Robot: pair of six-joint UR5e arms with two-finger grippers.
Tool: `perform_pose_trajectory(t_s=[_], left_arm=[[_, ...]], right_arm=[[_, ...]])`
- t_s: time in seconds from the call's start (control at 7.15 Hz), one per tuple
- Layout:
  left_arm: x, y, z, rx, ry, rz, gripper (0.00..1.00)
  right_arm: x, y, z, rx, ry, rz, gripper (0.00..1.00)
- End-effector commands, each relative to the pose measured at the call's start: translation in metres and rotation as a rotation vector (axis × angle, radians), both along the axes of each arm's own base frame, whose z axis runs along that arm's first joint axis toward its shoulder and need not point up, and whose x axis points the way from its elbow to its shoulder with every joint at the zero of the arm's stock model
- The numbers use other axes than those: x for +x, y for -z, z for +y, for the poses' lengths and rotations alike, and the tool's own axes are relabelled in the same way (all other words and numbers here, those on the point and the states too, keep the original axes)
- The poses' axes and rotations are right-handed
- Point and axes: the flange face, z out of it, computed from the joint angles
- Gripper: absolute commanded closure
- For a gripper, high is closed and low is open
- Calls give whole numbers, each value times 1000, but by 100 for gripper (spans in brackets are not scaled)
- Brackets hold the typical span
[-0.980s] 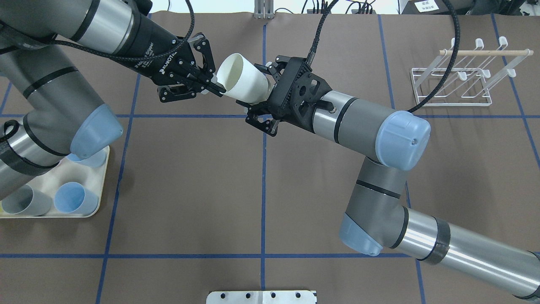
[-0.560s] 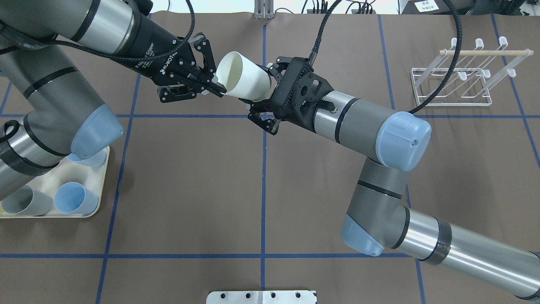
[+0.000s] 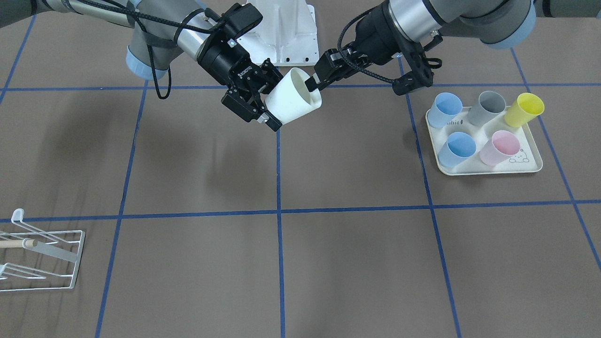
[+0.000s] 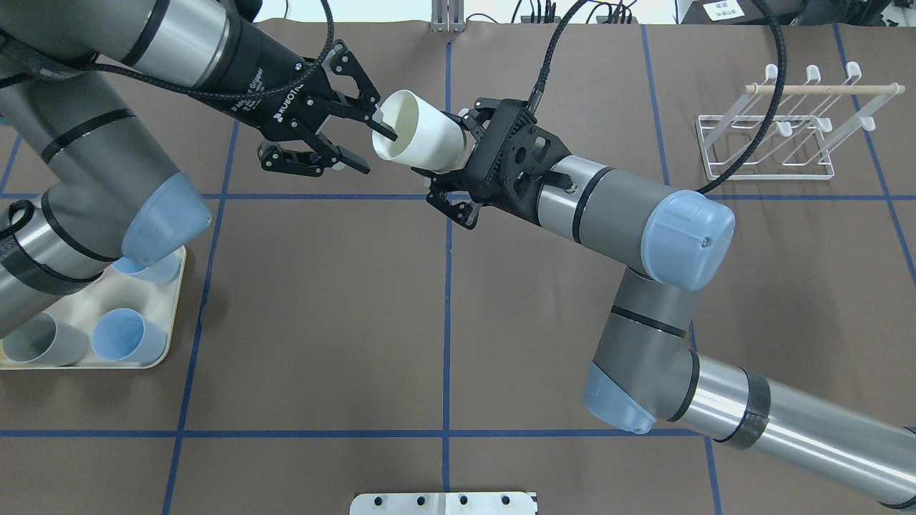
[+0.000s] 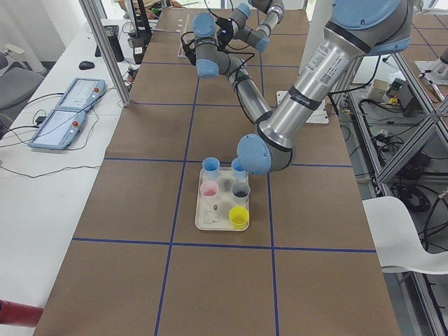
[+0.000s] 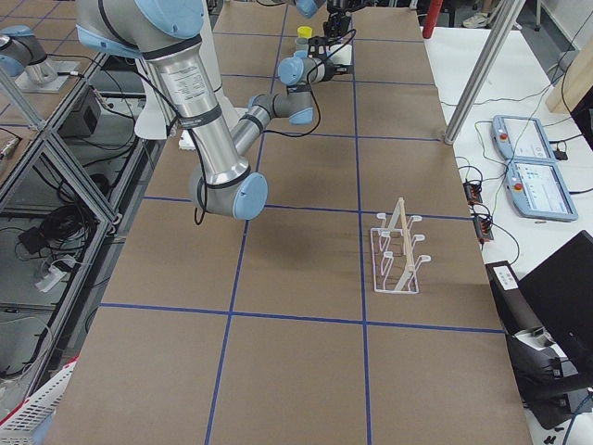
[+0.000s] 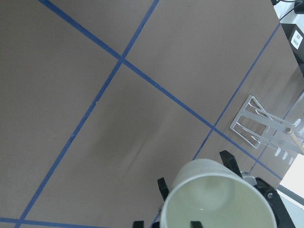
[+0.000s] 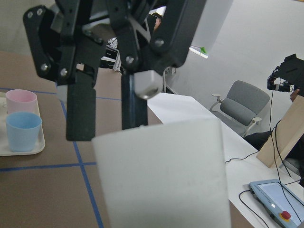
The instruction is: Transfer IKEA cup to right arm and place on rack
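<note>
The white IKEA cup (image 4: 418,139) is held in the air over the table's far middle, lying on its side with its mouth toward the left arm. My right gripper (image 4: 458,154) is shut on the cup's lower body; the cup also shows in the front-facing view (image 3: 293,101). My left gripper (image 4: 371,150) is open at the rim, with one finger (image 4: 383,132) inside the mouth and the other outside below it. The left wrist view looks into the cup's mouth (image 7: 218,202). The white wire rack (image 4: 769,146) stands at the far right.
A cream tray (image 4: 172,315) with several coloured cups sits at the near left, partly under the left arm; it also shows in the front-facing view (image 3: 488,171). Blue tape lines cross the brown table. A metal plate (image 4: 444,503) lies at the near edge.
My left gripper was shut on the cup's rim and has opened. The right gripper keeps hold of the cup, which has stayed almost in place.
</note>
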Motion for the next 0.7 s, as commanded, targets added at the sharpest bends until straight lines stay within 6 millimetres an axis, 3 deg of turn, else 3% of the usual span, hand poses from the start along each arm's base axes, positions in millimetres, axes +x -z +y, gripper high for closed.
perform_pose_trajectory(t_s=[0.0,0.28,0.42,0.56], left_arm=[[-9,0,-5,17,17,1,0],[-21,-13,-15,15,44,-19,0],[-32,-37,-24,90,59,-53,0],[-48,-74,-33,172,71,-101,0]], right_arm=[[3,-18,-2,-26,-3,22,60],[13,-35,-25,-105,-41,133,76],[27,-33,-38,-162,-71,216,80],[43,-37,-46,-222,-88,301,87]])
